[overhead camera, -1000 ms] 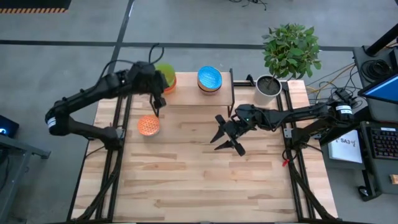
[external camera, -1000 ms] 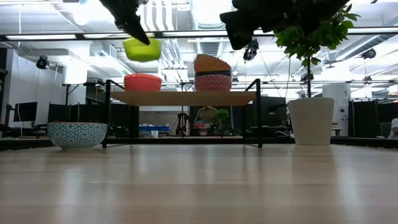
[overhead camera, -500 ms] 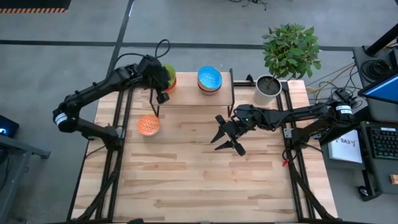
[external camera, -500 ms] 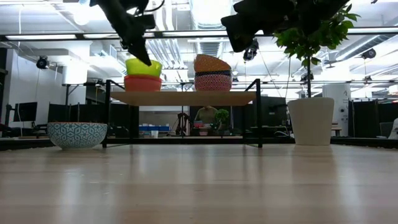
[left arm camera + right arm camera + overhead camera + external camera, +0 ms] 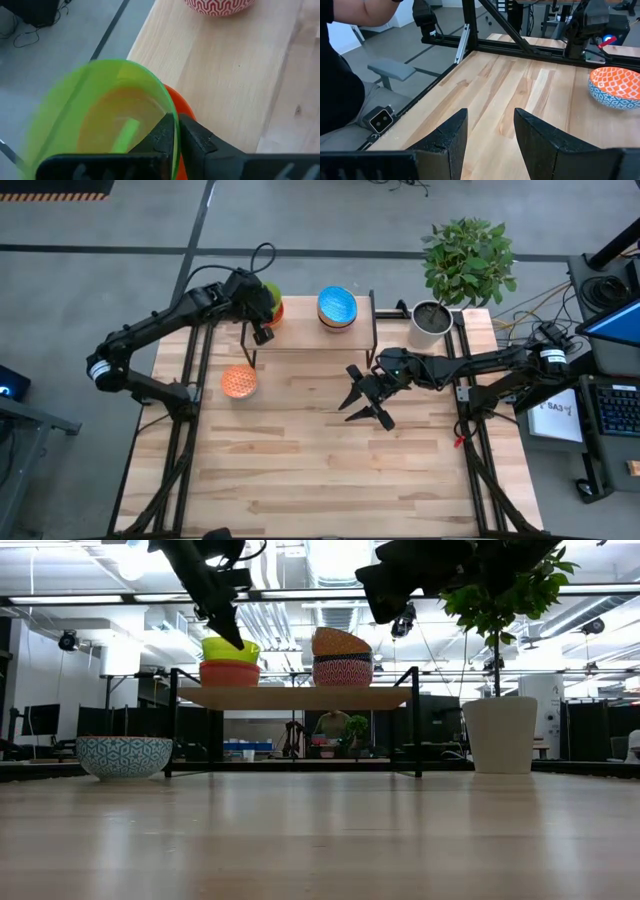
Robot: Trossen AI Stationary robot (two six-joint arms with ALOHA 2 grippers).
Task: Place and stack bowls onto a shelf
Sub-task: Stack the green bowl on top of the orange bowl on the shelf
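Left wrist view gives you the clearest read: the green bowl sits pinched by its rim between the left gripper fingers, which are nearly closed on the thin wall, and the red bowl peeks out right beneath it. In the low view the green bowl looks nested in the red bowl on the shelf, so I judge this placement is at the release point; you have not let go yet.

Further along the plank from that gripper stands a second stack, several bowls high with an orange one on top; from above its top shows blue. How many it holds you cannot count exactly.

Left to do, as far as you can see: the patterned bowl rests on the table, just below the left gripper and off the shelf.

The right gripper hovers over the table well to the side of the shelf, fingers partly open and empty.
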